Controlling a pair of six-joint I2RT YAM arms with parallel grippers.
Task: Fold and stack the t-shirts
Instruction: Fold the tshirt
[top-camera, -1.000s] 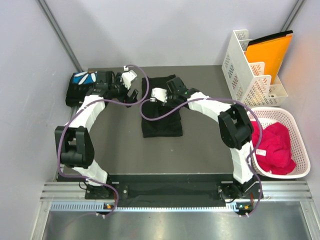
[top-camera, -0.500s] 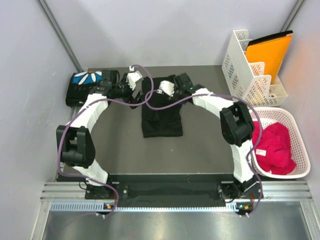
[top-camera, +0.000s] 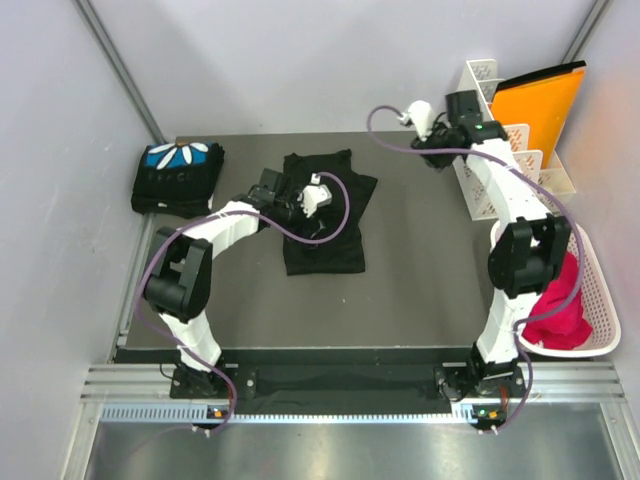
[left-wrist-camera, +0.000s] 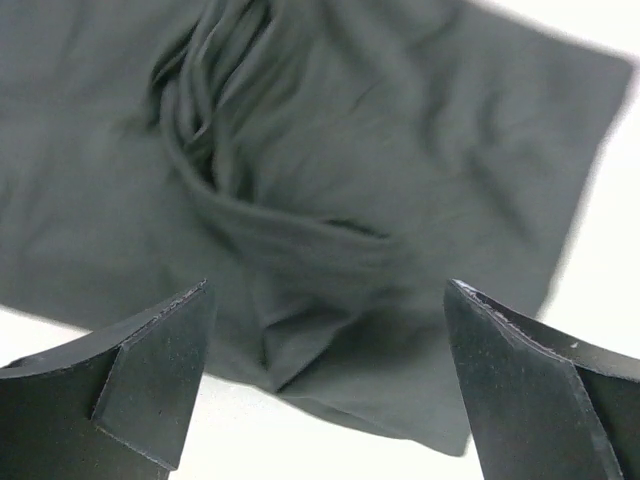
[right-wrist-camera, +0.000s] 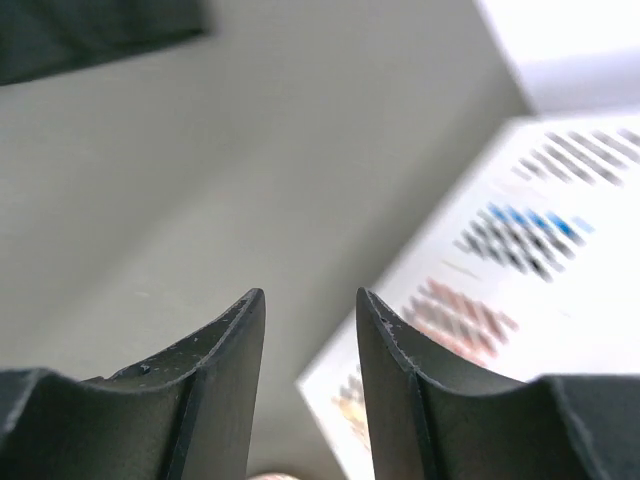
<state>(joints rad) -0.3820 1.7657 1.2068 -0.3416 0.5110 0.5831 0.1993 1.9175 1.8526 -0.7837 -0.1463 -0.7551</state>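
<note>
Left wrist view: the left fingers (left-wrist-camera: 150, 385) are standing wide apart, gripping nothing, and the crumpled black t-shirt (left-wrist-camera: 380, 180) is lying below, between them.

Right wrist view: the right fingers (right-wrist-camera: 215, 380) are hanging partly apart and empty over the tabletop (right-wrist-camera: 250, 180), beside a blurred white rack (right-wrist-camera: 560, 200).

Top view: the crumpled black t-shirt (top-camera: 325, 230) is lying mid-tabletop. A folded t-shirt (top-camera: 178, 172), petal print up, is sitting at the far left corner.

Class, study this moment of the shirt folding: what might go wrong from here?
The left tool hangs open over a bunched ridge in the middle shirt; closing there may pinch several layers and spoil the fold. The right tool sits close to the white rack, so a careless swing might knock it.
</note>
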